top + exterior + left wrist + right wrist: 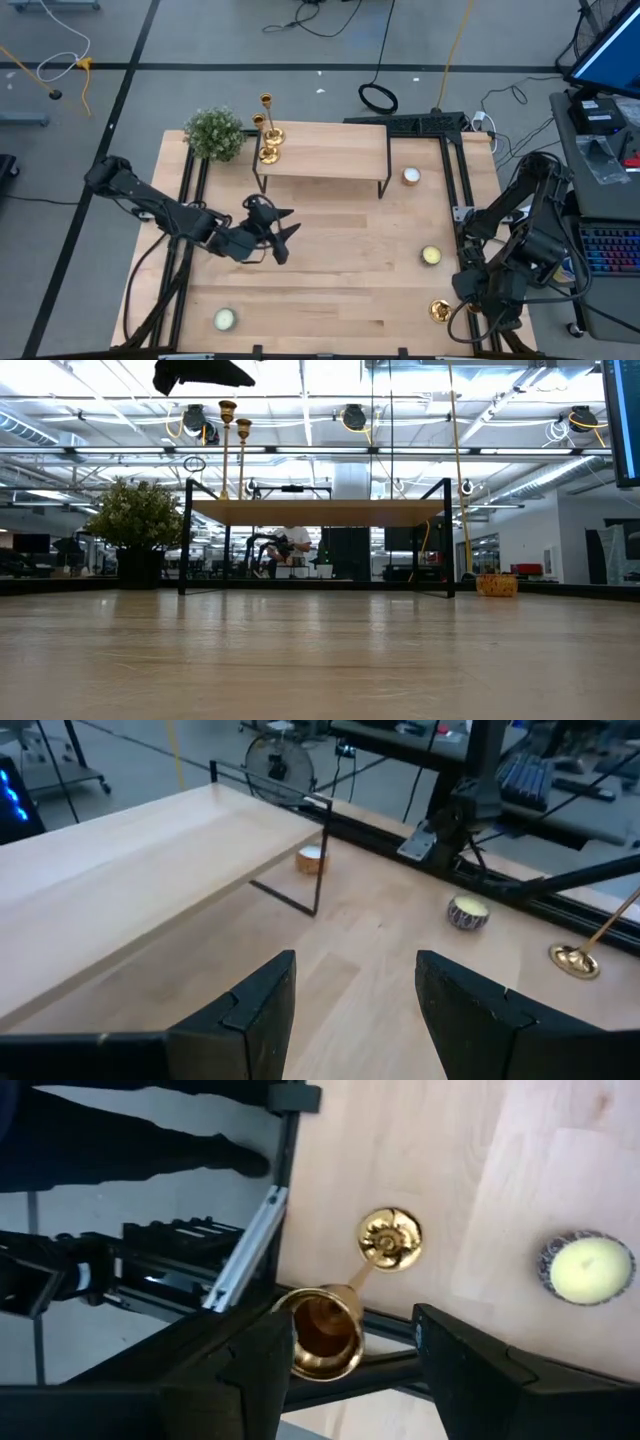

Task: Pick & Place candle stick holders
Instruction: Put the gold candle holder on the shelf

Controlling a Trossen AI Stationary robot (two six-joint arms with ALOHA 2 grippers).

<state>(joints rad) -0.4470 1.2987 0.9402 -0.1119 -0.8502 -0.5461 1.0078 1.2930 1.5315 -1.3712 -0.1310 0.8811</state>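
The right gripper (352, 1330) hangs over the near right corner of the table (330, 290). Its fingers are about half open. The top cup of one gold candlestick (390, 1240) pokes up between them, close to one finger, with a gap to the other. The fingers are not squeezing it. This candlestick stands on its round base on the table.

The left gripper (355, 970) is up in the air over the middle of the table, in front of the shelf (325, 150). Its fingers are also about half open, and it holds nothing.

The shelf is a wood board on thin black legs at the back of the table. The plant (214, 133) sits just beside its left end. The other two candlesticks (270, 154) stand close together on that left end.

Three candles sit on the table: one (411, 176) by the shelf's right leg, one (431, 256) on the right side, and one (224, 319) at the near left.
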